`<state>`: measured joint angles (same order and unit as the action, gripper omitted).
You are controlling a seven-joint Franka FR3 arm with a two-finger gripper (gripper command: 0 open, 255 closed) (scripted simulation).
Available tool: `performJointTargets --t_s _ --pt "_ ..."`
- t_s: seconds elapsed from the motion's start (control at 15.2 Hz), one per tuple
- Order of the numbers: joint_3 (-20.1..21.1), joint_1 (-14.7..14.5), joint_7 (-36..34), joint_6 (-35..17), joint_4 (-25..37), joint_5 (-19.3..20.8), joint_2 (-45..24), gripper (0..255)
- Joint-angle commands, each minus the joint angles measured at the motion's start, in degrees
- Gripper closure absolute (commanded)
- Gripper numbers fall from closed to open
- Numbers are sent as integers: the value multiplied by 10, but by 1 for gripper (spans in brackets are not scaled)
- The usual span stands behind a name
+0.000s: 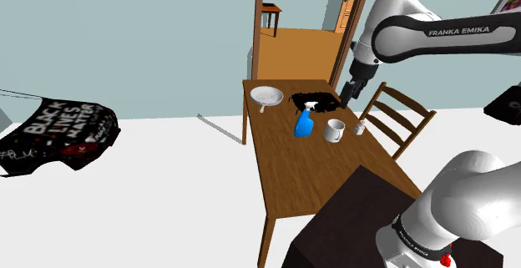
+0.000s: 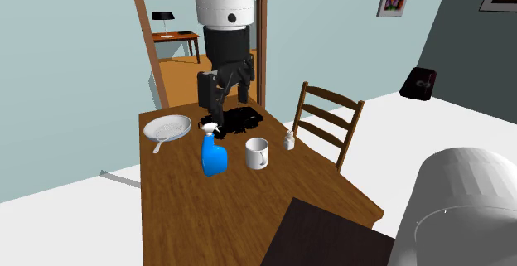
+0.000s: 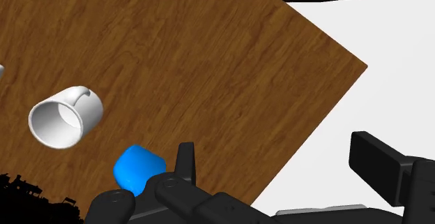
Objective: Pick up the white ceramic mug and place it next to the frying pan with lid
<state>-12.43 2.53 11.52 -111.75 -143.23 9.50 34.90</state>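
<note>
- A brown wooden table (image 1: pixel 288 170) carries everything, and a wooden ladder-back chair (image 1: pixel 399 118) stands along its side on the shoulder view's right
- The white round mug (image 1: pixel 335 130) with one handle stands upright near the table's middle, with a small white shaker (image 1: pixel 359 128) near it on the chair's side
- A blue plastic spray bottle (image 1: pixel 304 124) stands just beside the mug, roughly between it and the pale round frying pan with lid (image 1: pixel 266 96), which lies towards the table's far end (a flat black patch (image 1: pixel 316 101) with jagged edges lies next to the pan)
- The dark box stand (image 1: pixel 351 216) meets the table's near end
- The white arm (image 1: pixel 442 34) reaches out over the far end of the table, its forearm level and its wrist turned downward
- The all-black two-finger gripper (image 1: pixel 345 97) hangs above the table by the black patch, beyond the mug and apart from it
- In the wrist view its fingers (image 3: pixel 380 163) stand wide apart with nothing between them, so it is released and grasps nothing
</note>
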Motion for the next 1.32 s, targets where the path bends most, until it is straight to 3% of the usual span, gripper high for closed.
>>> performJointTargets --t_s 0.0,0.33,0.66,0.92,1.25 --pt "-19 5 16 -34 -5 6 -27 0" --pt "-68 11 61 -119 -4 9 -113 0" --pt "-115 11 119 -199 17 -14 -216 0" --pt "-146 10 180 -254 47 -62 -309 0" --pt "-157 27 275 -303 103 -155 -433 0"
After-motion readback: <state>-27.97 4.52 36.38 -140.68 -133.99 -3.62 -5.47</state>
